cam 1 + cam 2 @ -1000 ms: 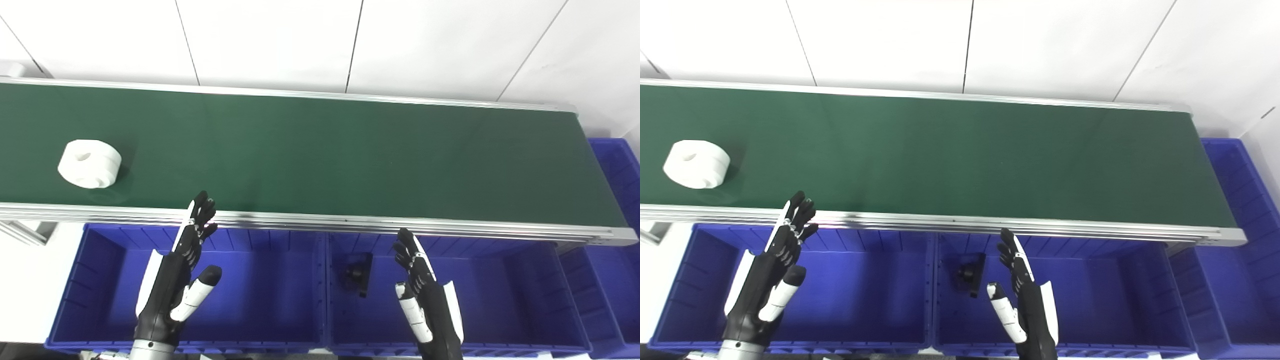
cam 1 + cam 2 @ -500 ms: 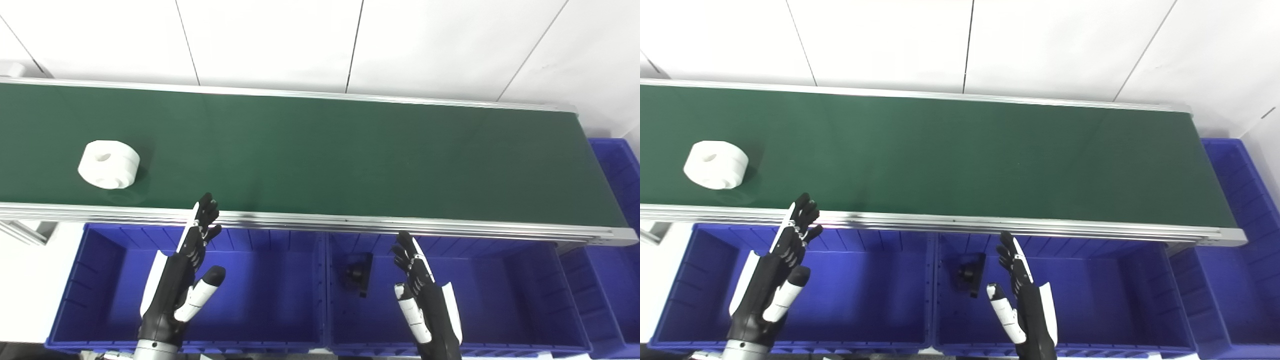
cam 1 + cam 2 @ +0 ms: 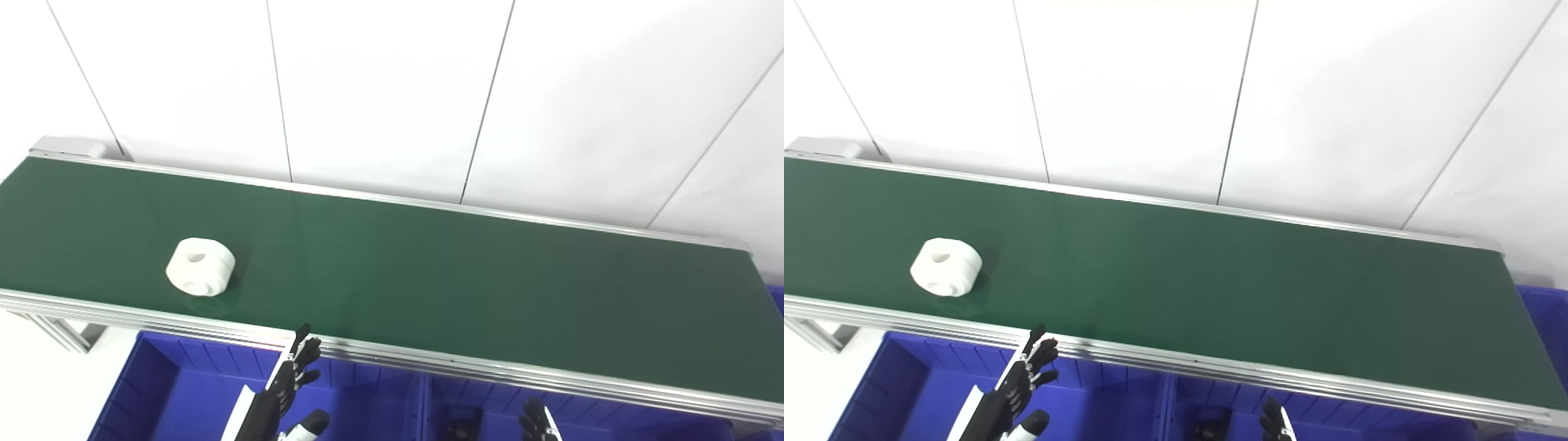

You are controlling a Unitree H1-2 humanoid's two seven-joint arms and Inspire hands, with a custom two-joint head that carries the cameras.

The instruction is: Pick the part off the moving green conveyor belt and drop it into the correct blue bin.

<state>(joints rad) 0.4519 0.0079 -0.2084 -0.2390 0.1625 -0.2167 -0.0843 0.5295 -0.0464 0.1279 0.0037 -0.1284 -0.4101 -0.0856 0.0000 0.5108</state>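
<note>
White and round, the part (image 3: 200,266) lies on the green belt (image 3: 429,282) near its left end, at about ten o'clock from the left hand (image 3: 288,392). That hand hangs spread and empty over the left blue bin (image 3: 177,383). At five o'clock, only the right hand (image 3: 538,422) fingertips show above the neighbouring bin (image 3: 484,404), so I cannot tell its grip.

The white part (image 3: 200,267), a chunky grooved round with a hole in its top face, sits on the green belt (image 3: 429,275) toward its left end, near the front rail, above the left blue bin (image 3: 184,386), probably lying flat.
</note>
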